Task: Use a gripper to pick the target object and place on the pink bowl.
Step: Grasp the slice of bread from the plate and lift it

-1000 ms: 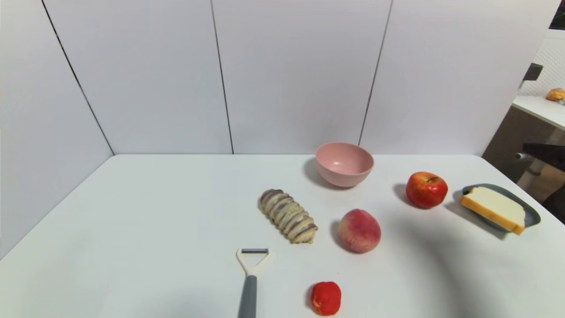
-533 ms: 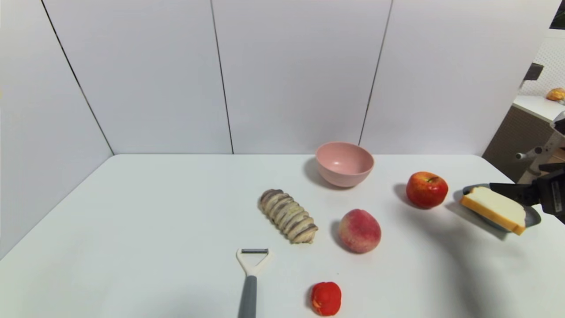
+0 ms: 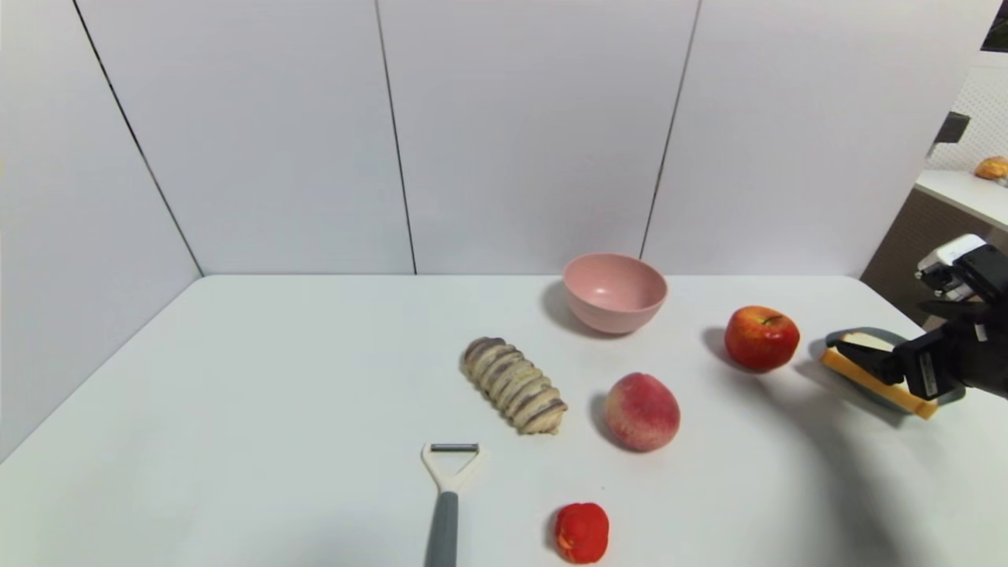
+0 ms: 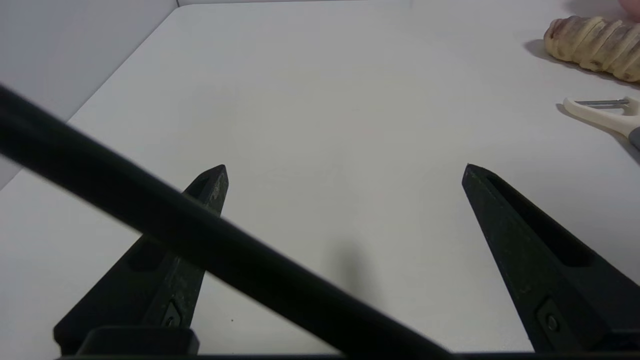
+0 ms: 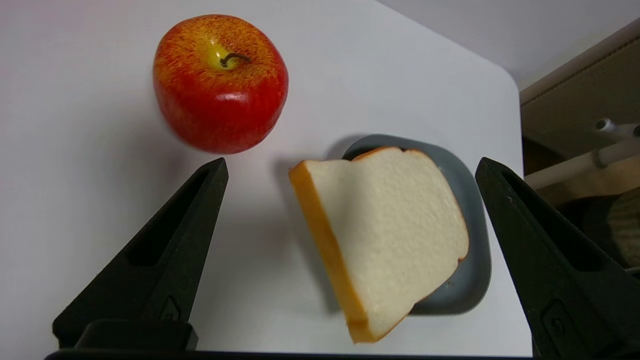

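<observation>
Pale spongy bread slice (image 5: pixel 395 225), squarish with orange-tan crust, tilted on grey plate (image 5: pixel 472 210) beside glossy apple (image 5: pixel 220 82); right hand (image 5: pixel 350 167) wide open above it, empty; smooth pink bowl (image 3: pixel 615 291) well apart

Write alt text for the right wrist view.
The right gripper, jaws wide open, hangs above a bread slice lying tilted on a grey plate near the white table's corner. A red apple sits on the table beside them.

Pale pink bowl (image 3: pixel 614 291), cream bread slice (image 5: pixel 395 225) with orange-tan crust, seemingly grey plate (image 5: pixel 472 250), red-yellow apple (image 5: pixel 220 82).
</observation>
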